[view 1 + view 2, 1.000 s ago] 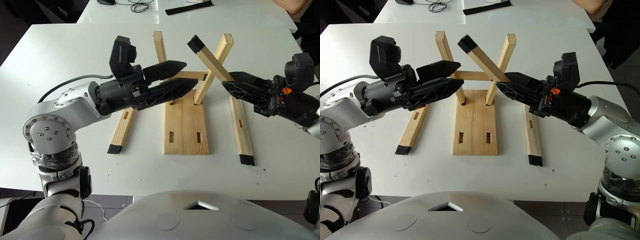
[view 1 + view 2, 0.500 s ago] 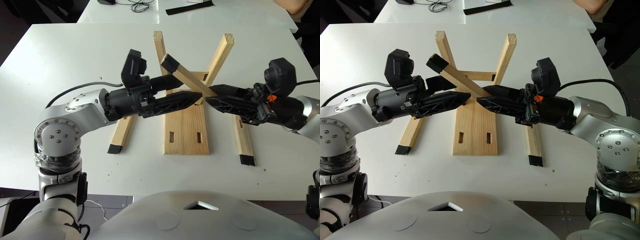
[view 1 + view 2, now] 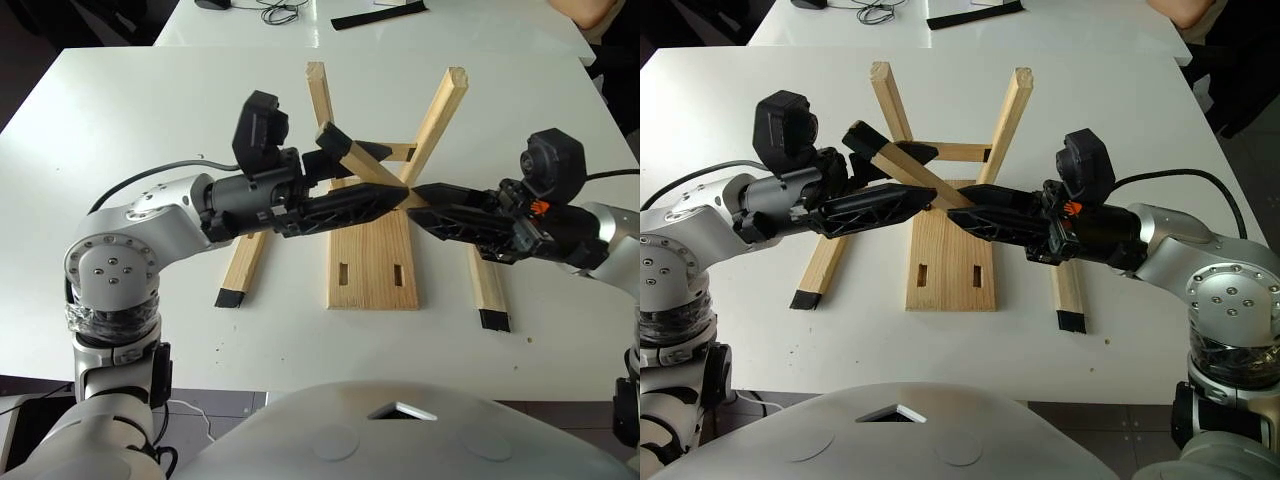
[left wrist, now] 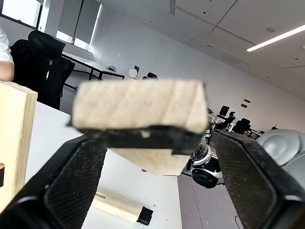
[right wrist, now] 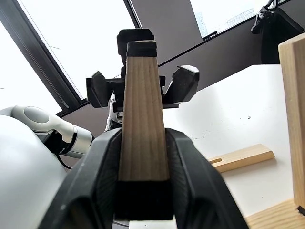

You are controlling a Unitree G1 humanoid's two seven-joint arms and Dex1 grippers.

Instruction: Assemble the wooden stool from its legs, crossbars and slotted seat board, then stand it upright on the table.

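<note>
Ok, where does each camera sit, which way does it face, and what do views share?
Left eye view: on the head, looking forward and down at the table; both arms show, left gripper and right gripper both at a crossbar.
Right eye view: its stereo partner, same scene.
Left wrist view: on the left wrist, facing the crossbar's black-capped end between its open fingers.
Right wrist view: on the right wrist, looking along the clamped crossbar toward the left gripper.
All four share the crossbar.

Both head views look forward and down onto the same white table (image 3: 120, 110), while the two wrist views face each other at close range along the held crossbar (image 5: 143, 119) from opposite ends.
</note>
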